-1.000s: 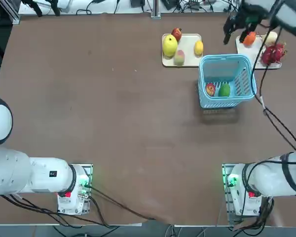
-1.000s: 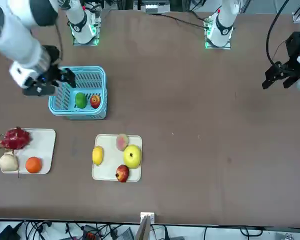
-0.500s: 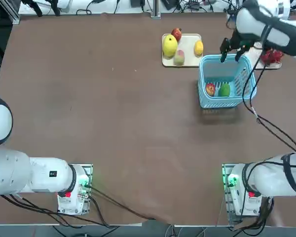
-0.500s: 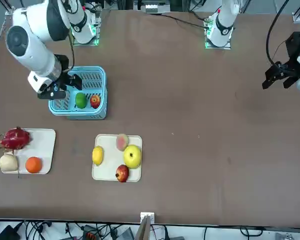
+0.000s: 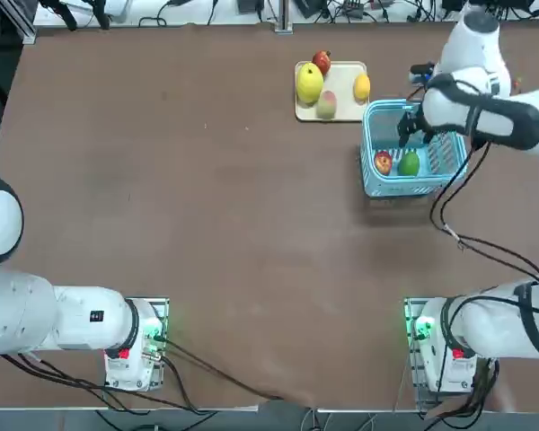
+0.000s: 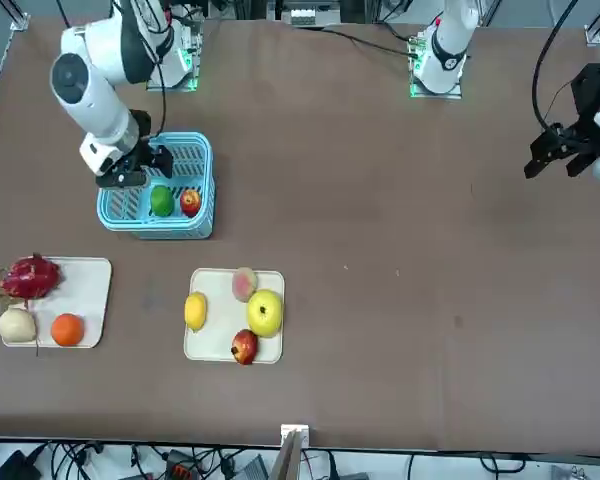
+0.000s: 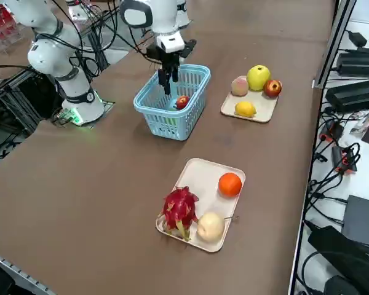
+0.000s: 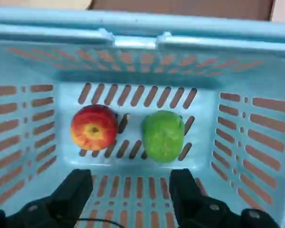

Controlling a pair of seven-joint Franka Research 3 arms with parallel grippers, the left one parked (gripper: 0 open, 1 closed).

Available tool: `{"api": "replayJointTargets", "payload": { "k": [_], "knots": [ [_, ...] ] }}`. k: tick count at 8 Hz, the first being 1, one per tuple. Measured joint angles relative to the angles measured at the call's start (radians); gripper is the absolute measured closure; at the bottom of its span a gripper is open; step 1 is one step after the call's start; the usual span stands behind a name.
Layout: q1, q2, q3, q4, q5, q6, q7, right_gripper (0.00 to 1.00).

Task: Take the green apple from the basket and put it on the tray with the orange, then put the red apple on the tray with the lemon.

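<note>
The green apple (image 8: 163, 136) lies on the floor of the light blue basket (image 8: 133, 42) beside the red apple (image 8: 94, 127); both also show in the top view, green apple (image 5: 410, 163) and red apple (image 5: 383, 162). My right gripper (image 8: 129, 187) hangs open just over the basket's inside, its fingers short of the green apple and touching nothing; it also shows in the front view (image 6: 145, 168). The tray with the orange (image 6: 90, 290) holds the orange (image 6: 67, 329). The tray with the lemon (image 6: 220, 335) holds the lemon (image 6: 195, 311).
A dark red lumpy fruit (image 6: 27, 277) and a beige round fruit (image 6: 17, 324) share the orange's tray. A big yellow fruit (image 6: 264, 312), a pink-green fruit (image 6: 244, 283) and a small dark red fruit (image 6: 244, 346) crowd the lemon's tray. The basket (image 5: 404, 187) stands behind both trays in the front view.
My right gripper has moved from the basket's edge to over the basket and come down towards the apples. The fruits have not moved.
</note>
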Motion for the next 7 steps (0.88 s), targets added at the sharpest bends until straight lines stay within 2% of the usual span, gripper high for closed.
{"api": "replayJointTargets", "payload": {
  "k": [1, 3, 7],
  "knots": [
    [0.000, 0.005, 0.000, -0.048, -0.008, 0.078, -0.003, 0.00],
    [-0.001, 0.041, -0.001, -0.077, -0.010, 0.159, -0.008, 0.00],
    [-0.055, 0.105, -0.007, -0.077, -0.102, 0.212, -0.010, 0.00]
  ]
}}
